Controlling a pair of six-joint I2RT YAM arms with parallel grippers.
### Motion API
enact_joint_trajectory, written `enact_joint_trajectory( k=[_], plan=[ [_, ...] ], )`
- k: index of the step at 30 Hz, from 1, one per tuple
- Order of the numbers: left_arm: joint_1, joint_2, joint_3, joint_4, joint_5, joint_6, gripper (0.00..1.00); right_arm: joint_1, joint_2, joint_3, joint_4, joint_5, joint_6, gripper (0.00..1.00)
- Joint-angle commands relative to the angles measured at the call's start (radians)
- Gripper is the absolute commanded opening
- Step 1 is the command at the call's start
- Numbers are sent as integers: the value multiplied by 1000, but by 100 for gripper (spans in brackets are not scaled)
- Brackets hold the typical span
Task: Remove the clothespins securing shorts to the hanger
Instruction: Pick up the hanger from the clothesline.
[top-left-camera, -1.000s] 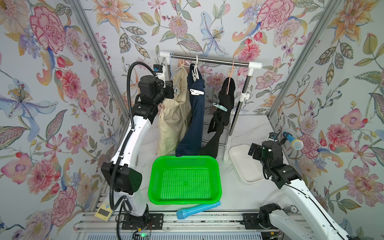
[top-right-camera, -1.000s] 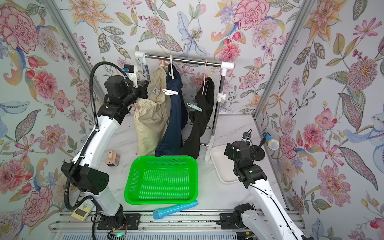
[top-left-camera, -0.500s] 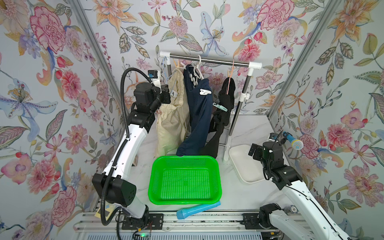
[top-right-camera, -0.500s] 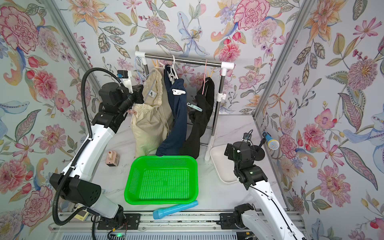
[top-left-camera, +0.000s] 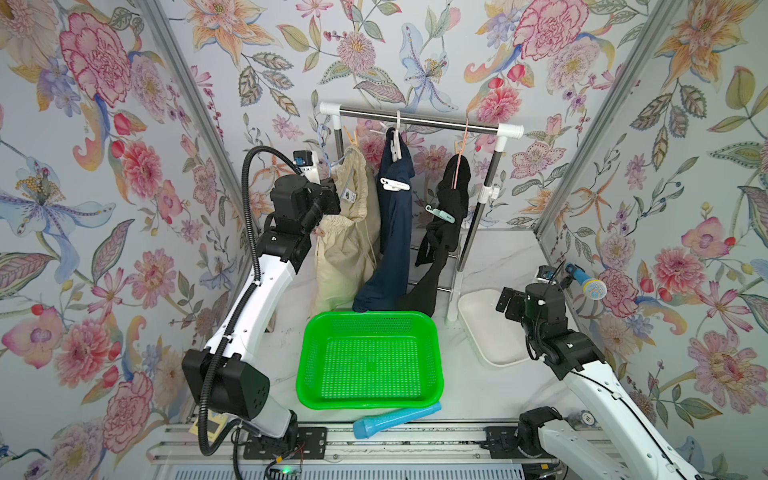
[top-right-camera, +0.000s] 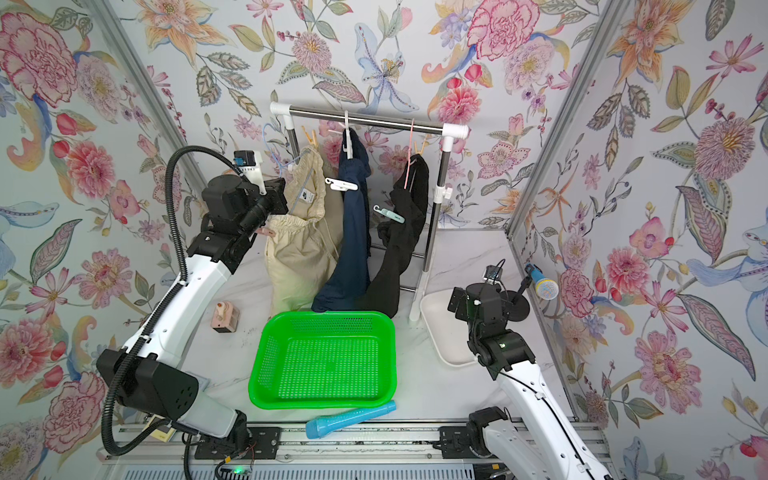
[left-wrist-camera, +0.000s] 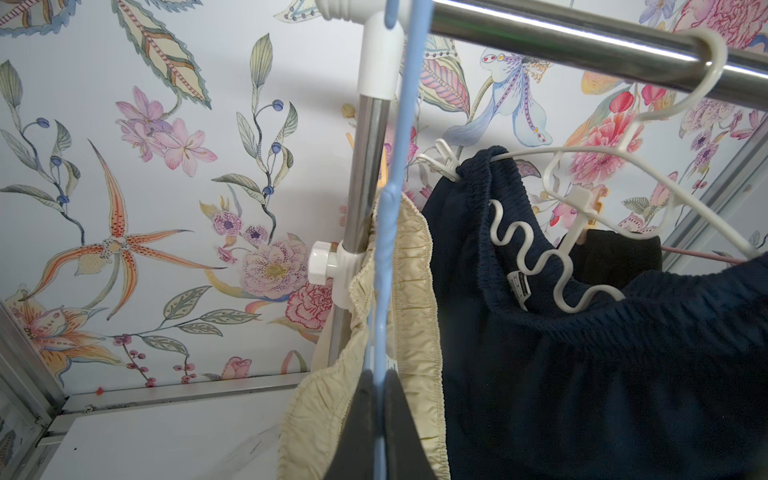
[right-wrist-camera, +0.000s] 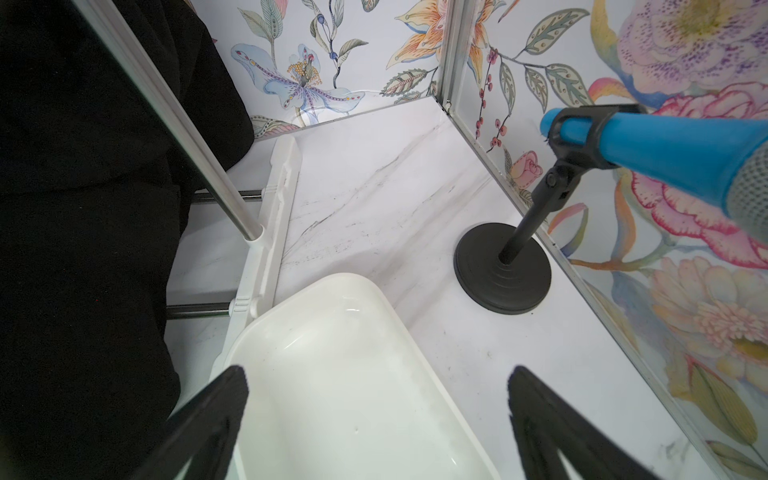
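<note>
- The left claw (left-wrist-camera: 379, 376) is clamped tight on the thin wire of the blue hanger (left-wrist-camera: 392, 145), right against the waistband of the cream shorts (left-wrist-camera: 411, 266).
- The right claw (right-wrist-camera: 378, 374) stands wide with nothing in it. It hovers over the white tray (right-wrist-camera: 332, 332), which lies near the right edge of the bench (right-wrist-camera: 374, 187).
- The rack (top-left-camera: 419, 120) stands along the back edge of the bench. The cream shorts, the navy shorts (top-left-camera: 395, 241) and the black shorts (top-left-camera: 444, 237) hang from it side by side, reaching low behind the green basket (top-left-camera: 370, 319).
- A tan peg (top-left-camera: 350, 136) sits at the very top of the cream shorts. A white clip (top-left-camera: 394, 184) grips the navy shorts, and a teal clip (top-left-camera: 440, 214) is on the black shorts.
- The green basket sits at the middle of the bench's front edge, and a blue tube (top-left-camera: 395, 419) lies just in front of it.
</note>
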Motion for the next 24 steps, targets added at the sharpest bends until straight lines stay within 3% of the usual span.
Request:
enact_joint_trajectory(
  k=[1,14,24],
  plan=[
    [-9,14,-15,97,-3,-26,0,6,-10,5,-16,10,-15,99],
    [-26,-180,-202,171,91,84,0,6,10,-5,-11,25,-13,99],
    [-25,-292,-220,25,16,132,0,5,-9,2,-10,18,-1,99]
  ],
)
